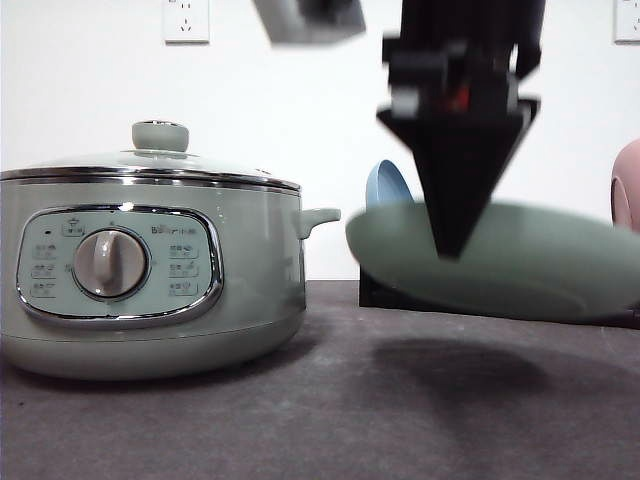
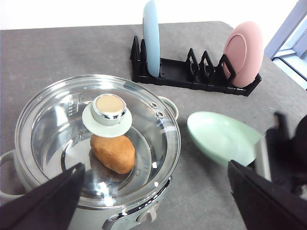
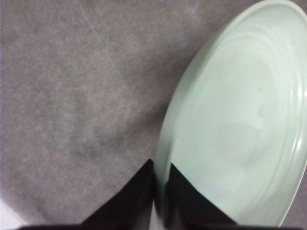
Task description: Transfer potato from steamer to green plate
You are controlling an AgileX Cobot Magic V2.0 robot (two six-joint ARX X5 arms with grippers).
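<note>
The right gripper (image 3: 160,191) has its two black wedge-shaped fingers pinched on the rim of the green plate (image 3: 235,134), one finger on each face; the plate is smooth and glossy, with faint concentric rings near its raised edge. In the front view the same gripper (image 1: 455,250) comes down from the top centre as a dark tapering point, and the plate (image 1: 540,265) hangs tilted at centre right, clear of the table (image 1: 300,420), with a soft shadow beneath it; the table is a dull grey, slightly fuzzy surface.

The left gripper (image 2: 158,191) shows two matte black fingers in the lower corners of its wrist view, spread wide with nothing between them; under it sits the steamer (image 2: 96,143) — round, pale green, with a chrome rim and a clear glass lid (image 2: 144,124) topped by a green knob (image 2: 109,111) with a metallic cap. Through the glass lies the potato (image 2: 114,153), lumpy and orange-brown, on the steamer's floor, just beside the knob in the picture.

The front view shows the steamer's side (image 1: 150,280) at left, with a round dial (image 1: 110,263) in a chrome-edged panel and a small handle (image 1: 320,218); the potato is hidden there. The left wrist view shows, at upper right, a black rack (image 2: 192,76) holding a blue plate (image 2: 151,38) and a pink plate (image 2: 244,52) upright on edge, well apart.
</note>
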